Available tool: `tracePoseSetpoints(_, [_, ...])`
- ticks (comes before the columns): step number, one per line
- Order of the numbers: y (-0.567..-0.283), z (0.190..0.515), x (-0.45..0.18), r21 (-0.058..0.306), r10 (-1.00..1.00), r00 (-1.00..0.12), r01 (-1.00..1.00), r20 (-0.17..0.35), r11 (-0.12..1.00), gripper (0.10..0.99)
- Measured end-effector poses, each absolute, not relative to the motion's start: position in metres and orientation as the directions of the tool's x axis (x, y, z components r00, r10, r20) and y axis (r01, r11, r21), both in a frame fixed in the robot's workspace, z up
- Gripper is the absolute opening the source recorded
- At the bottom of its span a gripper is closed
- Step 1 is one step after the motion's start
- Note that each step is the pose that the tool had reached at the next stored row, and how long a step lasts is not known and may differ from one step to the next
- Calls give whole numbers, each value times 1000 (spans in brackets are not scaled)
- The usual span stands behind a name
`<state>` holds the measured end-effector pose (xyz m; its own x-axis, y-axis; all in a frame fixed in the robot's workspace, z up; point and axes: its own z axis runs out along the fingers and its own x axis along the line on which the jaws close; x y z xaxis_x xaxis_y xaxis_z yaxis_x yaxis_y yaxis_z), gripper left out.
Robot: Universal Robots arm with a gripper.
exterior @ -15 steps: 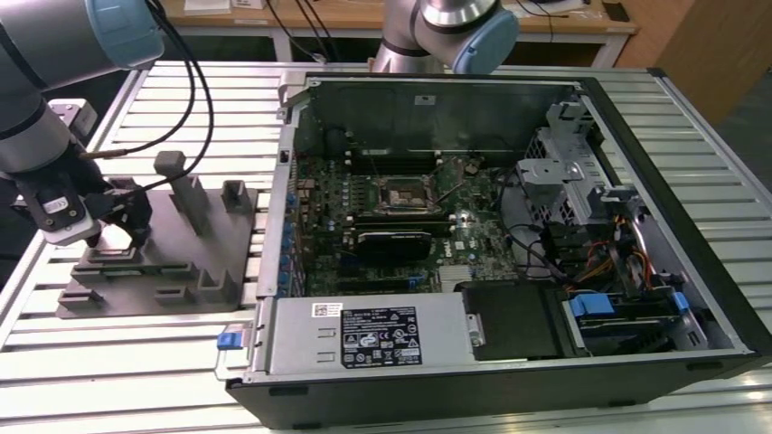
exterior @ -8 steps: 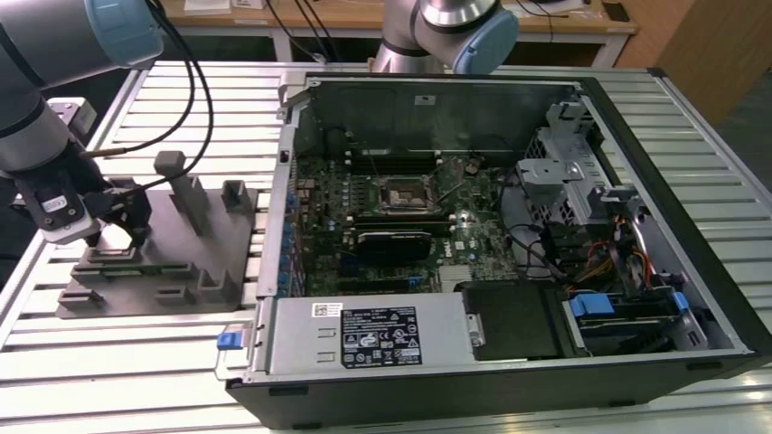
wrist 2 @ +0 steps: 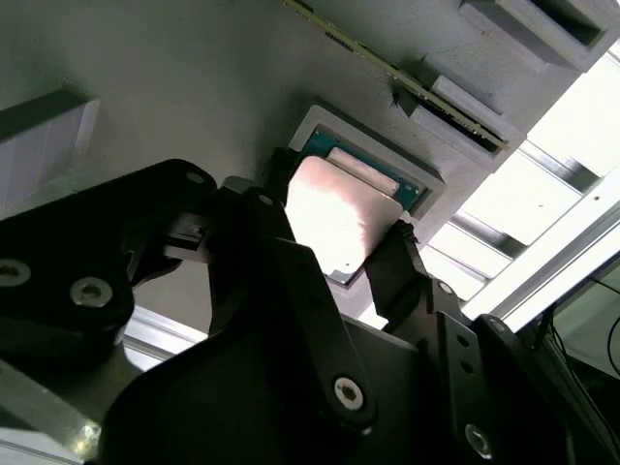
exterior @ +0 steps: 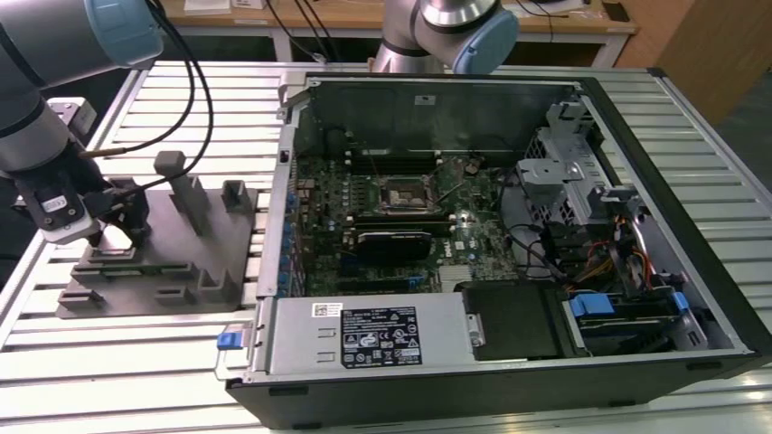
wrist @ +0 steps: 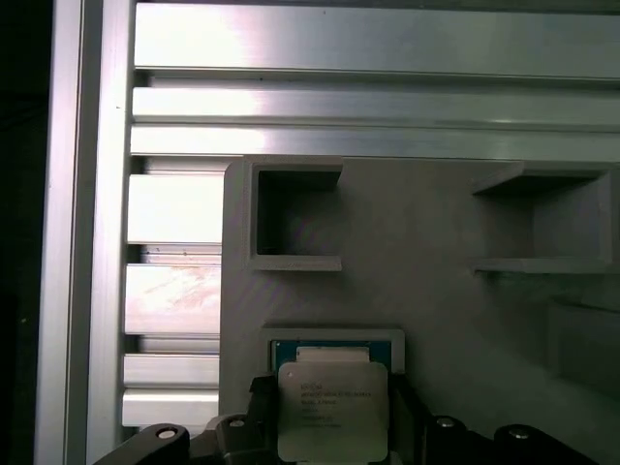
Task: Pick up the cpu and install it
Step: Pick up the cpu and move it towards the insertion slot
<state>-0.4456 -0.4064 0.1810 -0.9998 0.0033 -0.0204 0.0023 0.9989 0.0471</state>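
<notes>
Grey robot arm with blue joint caps (exterior: 49, 108) reached down at the exterior view's left, and its black pincer (exterior: 115, 231) was low over the grey moulded plastic fixture with upright blocks (exterior: 181, 271). The fixture lay on the slatted aluminium bench (exterior: 121, 362) in the lower left of the frame. The cpu, a small flat square chip with a pale silvery metal top (wrist: 334, 412), sat in a shallow square recess of that fixture near the fixture's edge. A strip of its green board was visible along one side in both wrist views. The pincer (wrist 2: 339, 218) was pinching the cpu (wrist 2: 339, 208): black fingers (wrist 2: 399, 254) pressed against two opposite edges, chip between them. Whether the chip was lifted off the recess floor could not be told. Two open rectangular pockets of the fixture (wrist: 436, 310) were just beyond the recess in the first wrist view. An open black computer case (exterior: 675, 181) filled the centre and right of the exterior frame, well apart from the pincer. Inside it lay a green motherboard (exterior: 471, 194), and a black square socket frame with a metal rim (exterior: 404, 196) sat near the board's middle. A silver-grey box with a black label (exterior: 380, 336) ran along the case's lower edge.
</notes>
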Motion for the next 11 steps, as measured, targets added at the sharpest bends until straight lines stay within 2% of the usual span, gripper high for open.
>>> tracePoseSetpoints(1, [-406, 181, -446, 47, 3, -1000, 2, -20, 999, 576])
tracePoseSetpoints(3, [-406, 181, -446, 47, 3, -1000, 2, -20, 999, 545])
tracePoseSetpoints(11, [-406, 185, -446, 47, 3, -1000, 2, -20, 999, 545])
